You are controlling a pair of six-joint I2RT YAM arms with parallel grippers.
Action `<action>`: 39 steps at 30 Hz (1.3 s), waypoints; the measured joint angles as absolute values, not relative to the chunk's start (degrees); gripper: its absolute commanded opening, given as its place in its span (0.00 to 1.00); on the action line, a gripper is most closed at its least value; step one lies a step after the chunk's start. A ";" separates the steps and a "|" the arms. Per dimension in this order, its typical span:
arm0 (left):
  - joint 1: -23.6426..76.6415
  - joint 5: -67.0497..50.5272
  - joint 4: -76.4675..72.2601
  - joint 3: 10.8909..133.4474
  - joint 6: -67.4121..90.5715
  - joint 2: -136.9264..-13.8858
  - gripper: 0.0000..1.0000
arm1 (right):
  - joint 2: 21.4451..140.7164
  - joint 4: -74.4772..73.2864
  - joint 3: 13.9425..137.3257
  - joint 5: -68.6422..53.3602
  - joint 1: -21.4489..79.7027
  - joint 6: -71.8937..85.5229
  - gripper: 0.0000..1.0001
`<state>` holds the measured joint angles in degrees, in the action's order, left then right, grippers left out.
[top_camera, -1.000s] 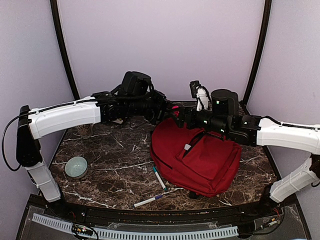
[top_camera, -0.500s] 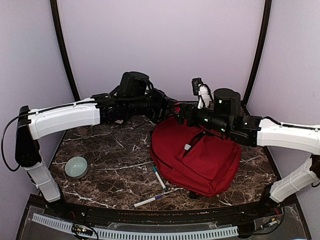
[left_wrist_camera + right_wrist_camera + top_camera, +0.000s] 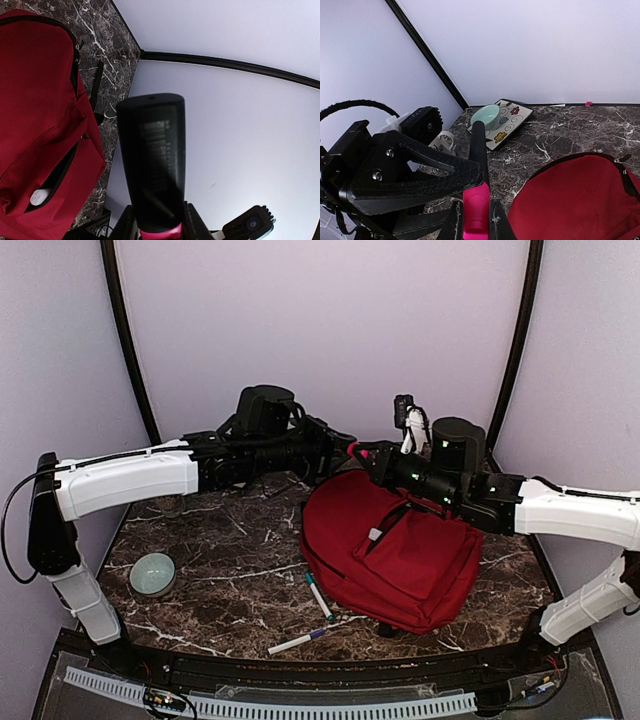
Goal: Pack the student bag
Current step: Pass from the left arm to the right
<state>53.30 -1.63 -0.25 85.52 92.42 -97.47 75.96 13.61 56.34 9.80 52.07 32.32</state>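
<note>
Lying flat, the student bag runs diagonally, top toward far-left.

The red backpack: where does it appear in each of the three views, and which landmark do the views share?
Top external: the red backpack lies right of centre on the table.
Left wrist: it fills the left side of the picture.
Right wrist: it sits in the bottom right corner.
Shared landmark: the dark marble table top, seen beside the bag in all three.
</note>
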 measured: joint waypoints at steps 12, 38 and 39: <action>53.52 -2.04 -1.61 84.58 89.56 -96.38 0.92 | 75.70 13.74 56.34 7.57 51.42 32.88 0.00; 50.46 -26.00 -18.11 68.10 52.49 -80.68 0.76 | 53.52 5.63 50.28 -25.45 33.74 37.95 0.00; 50.37 -27.33 -18.61 68.16 51.40 -80.93 0.75 | 53.52 5.43 50.28 -28.25 33.08 38.57 0.00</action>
